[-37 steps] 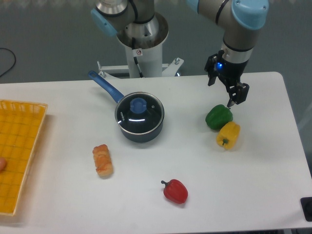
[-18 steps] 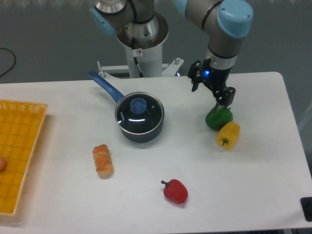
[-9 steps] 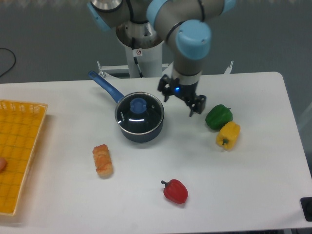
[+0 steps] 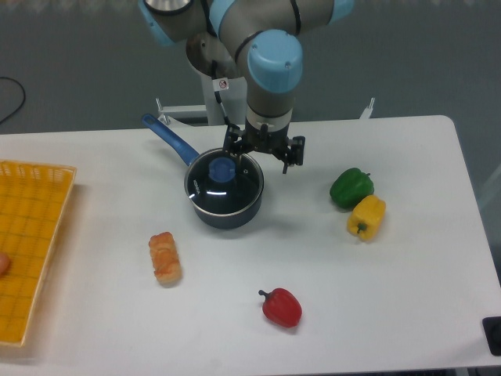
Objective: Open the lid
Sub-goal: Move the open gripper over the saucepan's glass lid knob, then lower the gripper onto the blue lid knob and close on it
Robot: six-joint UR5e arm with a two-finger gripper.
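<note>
Gripper [image 4: 262,157] has swung left from the peppers, now above-right of lid [image 4: 224,182] | fingers spread, holding nothing | lid seated on pan [image 4: 227,210] | centre over knob [image 4: 222,168], then descend.

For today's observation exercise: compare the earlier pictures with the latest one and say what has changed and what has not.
The arm swung across the table from above the green pepper toward the pan; its tool now hangs open at the lid's far right edge, holding nothing. Nothing was grasped or released. The lid is still on the pan, and the peppers, bread and basket have not moved.
</note>
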